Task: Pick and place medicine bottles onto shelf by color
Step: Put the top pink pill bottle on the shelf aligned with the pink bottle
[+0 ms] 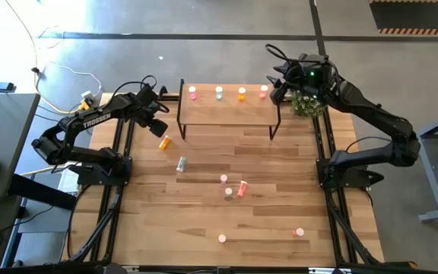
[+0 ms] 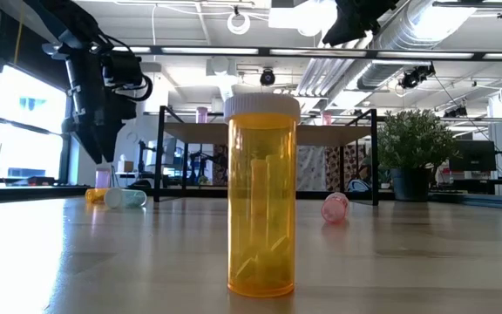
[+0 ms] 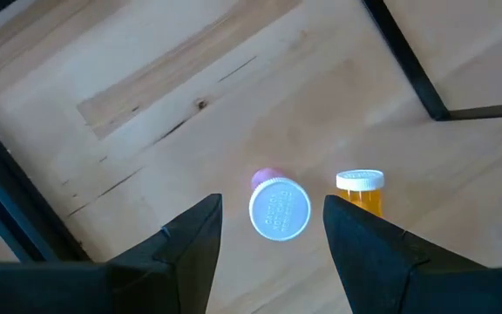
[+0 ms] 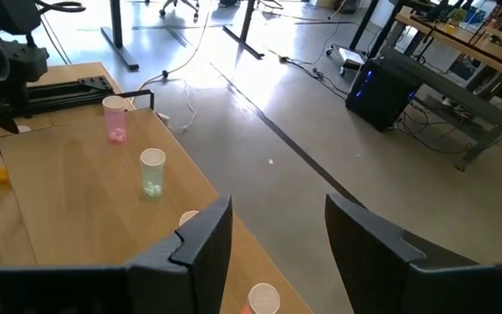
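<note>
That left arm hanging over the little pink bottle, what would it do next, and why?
Probably lower straight down and close. The left gripper has its jaws open, and the upright pink bottle sits centred in the gap between them, not yet gripped. An orange bottle lies close beside it, so a straight descent looks safest. The shelf already holds four bottles.

Right gripper (image 4: 277,240) above the shelf (image 4: 77,209)
Its dark fingers stand apart with nothing between them; on the light wood stand a pink bottle (image 4: 114,119) and a pale green bottle (image 4: 152,173), grey floor and cables beyond
</note>
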You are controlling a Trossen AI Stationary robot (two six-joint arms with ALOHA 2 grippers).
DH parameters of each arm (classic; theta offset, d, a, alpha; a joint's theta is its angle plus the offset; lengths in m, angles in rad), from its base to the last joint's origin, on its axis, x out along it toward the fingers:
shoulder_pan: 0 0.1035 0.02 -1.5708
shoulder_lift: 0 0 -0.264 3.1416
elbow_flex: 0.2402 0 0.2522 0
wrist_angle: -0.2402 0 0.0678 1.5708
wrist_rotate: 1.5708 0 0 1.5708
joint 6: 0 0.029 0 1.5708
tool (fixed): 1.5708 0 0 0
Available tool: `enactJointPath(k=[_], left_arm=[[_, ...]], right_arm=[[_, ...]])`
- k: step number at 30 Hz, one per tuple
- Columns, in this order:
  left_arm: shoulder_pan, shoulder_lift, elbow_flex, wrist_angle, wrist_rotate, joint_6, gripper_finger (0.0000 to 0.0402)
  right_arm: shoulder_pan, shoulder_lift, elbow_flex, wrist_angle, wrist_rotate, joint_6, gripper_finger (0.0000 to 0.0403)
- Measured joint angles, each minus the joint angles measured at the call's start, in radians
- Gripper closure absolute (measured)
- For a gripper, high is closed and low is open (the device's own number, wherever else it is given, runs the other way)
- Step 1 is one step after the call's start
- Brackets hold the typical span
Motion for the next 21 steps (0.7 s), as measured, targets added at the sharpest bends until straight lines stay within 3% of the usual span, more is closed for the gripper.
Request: enactJointPath(k=[21], left_arm=[[-0.016,0.131,0.000,0.020,-0.039,0.026,0.0208]], right_arm=[[-0.005,0.000,0.000,-0.001,0.001,0.024,0.0226]])
